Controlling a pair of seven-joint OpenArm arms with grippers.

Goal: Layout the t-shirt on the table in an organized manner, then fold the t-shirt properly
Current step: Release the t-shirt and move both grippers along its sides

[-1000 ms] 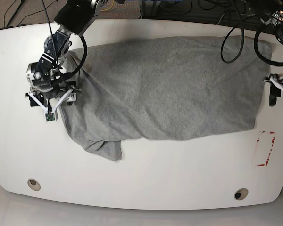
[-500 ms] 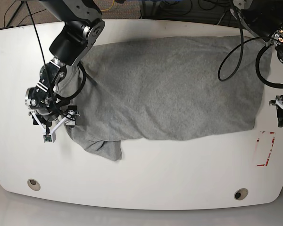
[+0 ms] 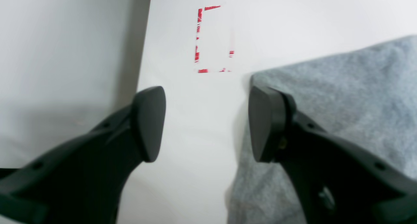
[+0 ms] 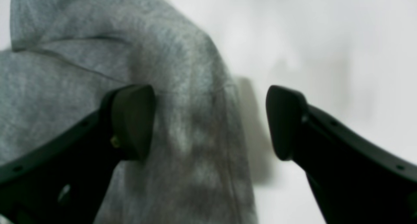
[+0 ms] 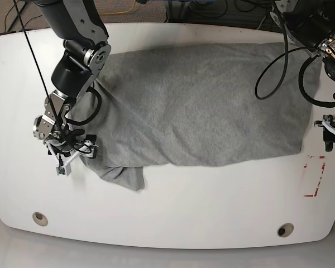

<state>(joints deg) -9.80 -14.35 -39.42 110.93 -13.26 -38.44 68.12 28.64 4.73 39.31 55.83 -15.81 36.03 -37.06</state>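
1. Base view: the t-shirt (image 5: 201, 103) is seen spread across the white worktop (image 5: 173, 223), plain grey side up, its far end reaching the side where the left gripper (image 5: 328, 131) hangs. One bunched sleeve or corner (image 5: 123, 176) is folded under itself near the front edge, so the layout is judged unfinished. The right gripper (image 5: 67, 153) is lowered at the opposite end of the cloth, beside that bunched part, probably so that the edge can be taken and pulled flat.

2. Left wrist view: the left gripper (image 3: 207, 123) is shown released, jaws partly open, with nothing between them but bare worktop. One finger (image 3: 264, 123) lies at the very edge of the t-shirt (image 3: 342, 97); the other is over bare surface. A red-lined mark (image 3: 213, 38) is seen beyond. This straddling is judged to be a set-up for pinching the hem.

3. Right wrist view: the right gripper (image 4: 208, 123) is likewise released. The rumpled edge of the t-shirt (image 4: 136, 71) passes between the open jaws, but no clamping on it is seen. The picture is blurred, so contact cannot be told.
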